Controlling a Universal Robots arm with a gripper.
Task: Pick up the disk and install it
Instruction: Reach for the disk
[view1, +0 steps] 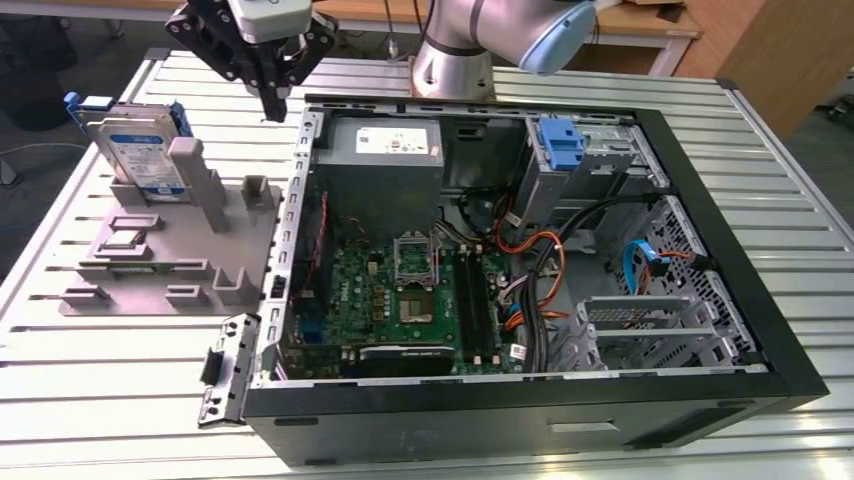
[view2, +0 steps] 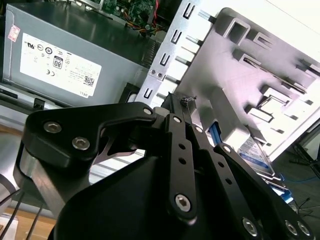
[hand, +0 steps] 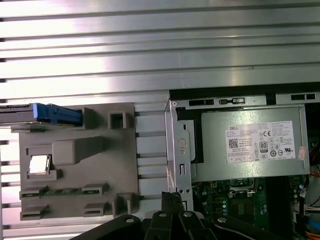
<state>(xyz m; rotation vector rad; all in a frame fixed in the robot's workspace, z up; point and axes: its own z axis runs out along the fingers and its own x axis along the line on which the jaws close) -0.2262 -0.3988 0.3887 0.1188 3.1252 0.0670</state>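
- Hovering over the strip of desk (view1: 107, 400) between the holder (view1: 160, 255) and the case (view1: 534, 410), the claw (view1: 274, 106) points straight down, pinched narrow with nothing in it
- It hangs just outside the case wall, near the corner where the power supply (view1: 380, 150) sits
- The disk (view1: 134, 150) stands on edge in a slot at the holder's far corner, on the exterior view's left, apart from the claw
- Standing upright leaves its top edge and blue bracket (view1: 83, 104) clear, likely so it can be gripped from above
- The case lies on its side with the panel off, so its inside is open from above
- Judging by this, the disk is not yet picked up
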